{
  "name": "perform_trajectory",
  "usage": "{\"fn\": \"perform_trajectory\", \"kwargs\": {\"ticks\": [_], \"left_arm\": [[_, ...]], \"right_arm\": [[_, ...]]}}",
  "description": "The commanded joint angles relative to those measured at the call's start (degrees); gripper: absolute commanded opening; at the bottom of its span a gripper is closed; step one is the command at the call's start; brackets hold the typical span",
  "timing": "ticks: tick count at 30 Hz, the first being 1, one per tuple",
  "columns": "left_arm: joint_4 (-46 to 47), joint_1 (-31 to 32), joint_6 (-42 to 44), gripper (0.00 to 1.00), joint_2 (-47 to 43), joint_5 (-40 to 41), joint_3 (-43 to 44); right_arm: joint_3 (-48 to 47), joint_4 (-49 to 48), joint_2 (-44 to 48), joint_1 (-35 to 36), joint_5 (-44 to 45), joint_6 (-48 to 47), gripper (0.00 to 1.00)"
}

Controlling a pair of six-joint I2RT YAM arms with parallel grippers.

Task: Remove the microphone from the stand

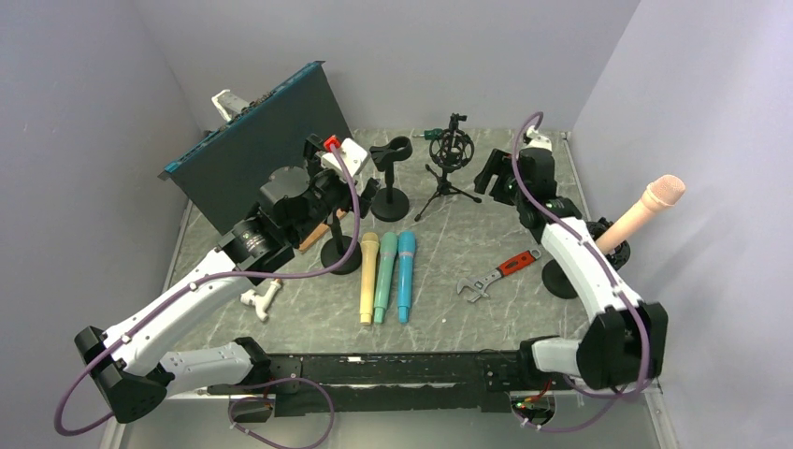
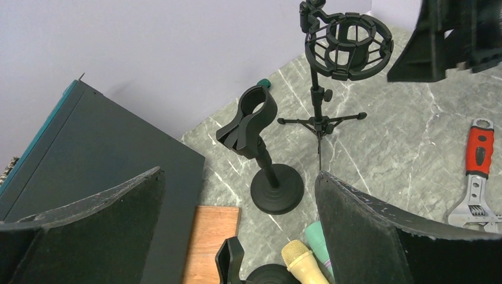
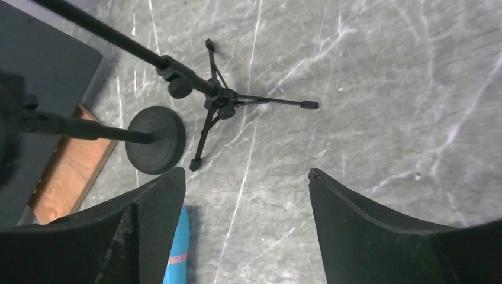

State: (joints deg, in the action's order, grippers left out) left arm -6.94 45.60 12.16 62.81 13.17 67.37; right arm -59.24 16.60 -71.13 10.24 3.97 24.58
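Nearest you: black mounting rail [image 1: 393,369] along the near edge, both arm bases on it.

Left tool [image 2: 237,236]: released, pads spread wide, nothing between them. It looks down on an empty black clip stand [image 2: 251,118] and a black tripod stand with a ring shock mount [image 2: 348,44]. Neither concerns you.

Middle of the grey marble worktop [image 1: 439,253]: three loose handheld microphones lying side by side, yellow [image 1: 368,276], green [image 1: 385,274] and blue [image 1: 406,274]. None sits in a stand, so none is the target. A red-handled adjustable wrench [image 1: 496,274] lies just right of them.

Right tool [image 3: 245,231]: also released, pads apart, only bare marble between them. It sits near the back, pointed at the tripod's feet.

The task's thing is the pale pink handheld microphone [image 1: 645,210]. It is at the far right by the wall, tilted head-up in the clip of a black desk stand [image 1: 557,281], well apart from the right tool.

How to do it well, as I judge it:
- Bring the right tool round to the wall side.
- Square the pads across the barrel above the clip, never on the grille.
- Close firmly, then draw along the barrel's own slant, up and out.
- Pulling sideways would likely tip the stand.
- Mind your right forearm, which passes just beside the base.
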Motion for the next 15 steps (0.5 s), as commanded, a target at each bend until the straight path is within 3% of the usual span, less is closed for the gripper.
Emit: {"fn": "perform_trajectory", "kwargs": {"ticks": [1,3,6,10,15], "left_arm": [[1.04,0.46,-0.25,0.99,-0.14,0.47,2.24],[1.01,0.48,-0.14,0.99,-0.26,0.49,2.28],[1.05,0.56,-0.03,0.99,-0.35,0.52,2.24],[1.06,0.62,0.13,0.99,-0.41,0.55,2.24],[1.14,0.58,0.24,0.99,-0.49,0.57,2.19]], "right_arm": [[1.89,-12.07,-6.64,-4.35,-14.95,4.17,0.75],[2.40,-19.20,-12.10,-7.48,-27.52,8.07,0.70],[0.67,-25.83,-19.11,-9.37,-38.17,11.80,0.70],[-3.35,-30.53,-26.19,-9.85,-45.79,16.71,0.70],[-5.91,-39.34,-32.67,-11.87,-52.36,25.03,0.60]]}}
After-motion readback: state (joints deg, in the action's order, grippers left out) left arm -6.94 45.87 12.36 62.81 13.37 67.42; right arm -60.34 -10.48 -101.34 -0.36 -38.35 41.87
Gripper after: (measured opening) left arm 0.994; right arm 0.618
